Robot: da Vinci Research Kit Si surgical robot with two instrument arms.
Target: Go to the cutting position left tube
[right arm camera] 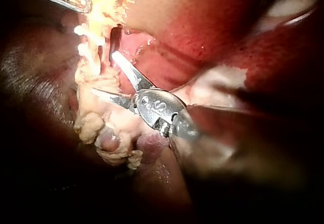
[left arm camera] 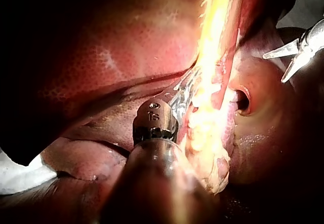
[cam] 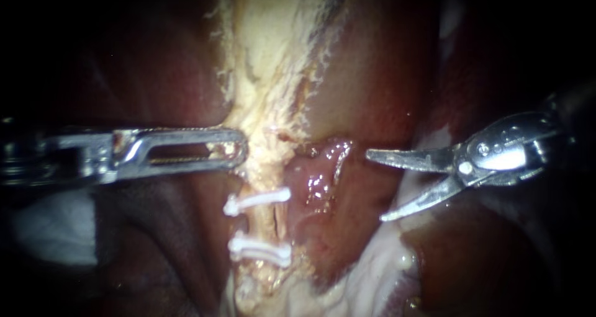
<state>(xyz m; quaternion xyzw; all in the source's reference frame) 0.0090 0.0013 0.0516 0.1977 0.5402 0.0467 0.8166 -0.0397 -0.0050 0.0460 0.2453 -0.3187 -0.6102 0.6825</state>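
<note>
Mid-approach: right instrument [cam: 375,187] at centre right, jaws apart, well short of left tube [cam: 264,224] at centre, left instrument [cam: 239,149] clamped on it above clips [cam: 257,200]; next probably calls for easing leftward to straddle the tube between the clips.

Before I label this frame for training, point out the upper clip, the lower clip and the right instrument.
upper clip [cam: 257,201], endoscope view, middle of its white bar.
lower clip [cam: 261,250], endoscope view, middle of its white bar.
right instrument [cam: 375,187], endoscope view, midway between its open jaw tips.
</note>
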